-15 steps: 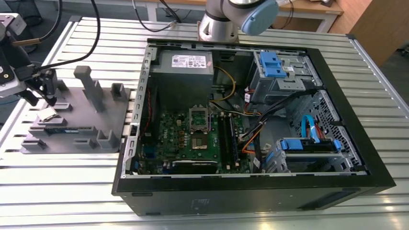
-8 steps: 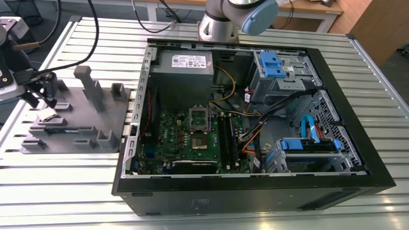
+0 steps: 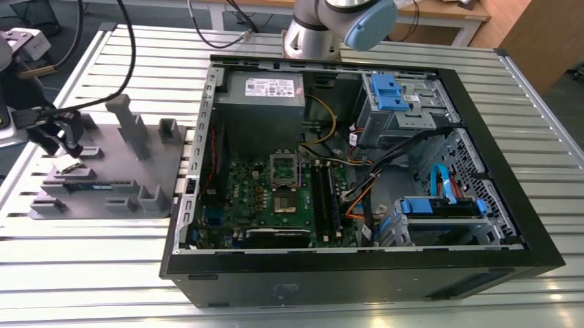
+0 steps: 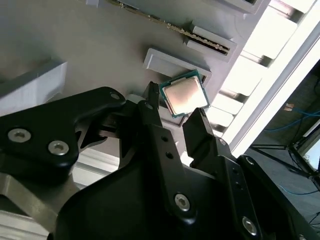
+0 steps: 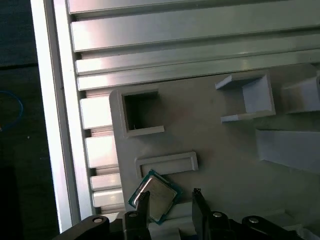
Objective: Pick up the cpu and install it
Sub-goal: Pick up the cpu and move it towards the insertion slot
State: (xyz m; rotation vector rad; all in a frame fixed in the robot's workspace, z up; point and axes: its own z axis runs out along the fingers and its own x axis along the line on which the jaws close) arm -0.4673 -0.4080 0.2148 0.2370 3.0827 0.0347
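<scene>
The cpu, a small square chip with a shiny silver top and a thin dark rim, lies on the grey tray near its edge, turned askew to the tray's raised ribs. My gripper hangs just above it, open, its two black fingers a gap apart and one fingertip overlapping the chip's edge. In the first wrist view the cpu sits beside a shallow rectangular frame, and the gripper has nothing between its fingers. In the exterior view the gripper is over the tray at the exterior view's left.
An open computer case takes up the middle of the slatted metal table, with the green motherboard and its metal socket frame inside. A dark memory stick lies on the tray among upright grey posts.
</scene>
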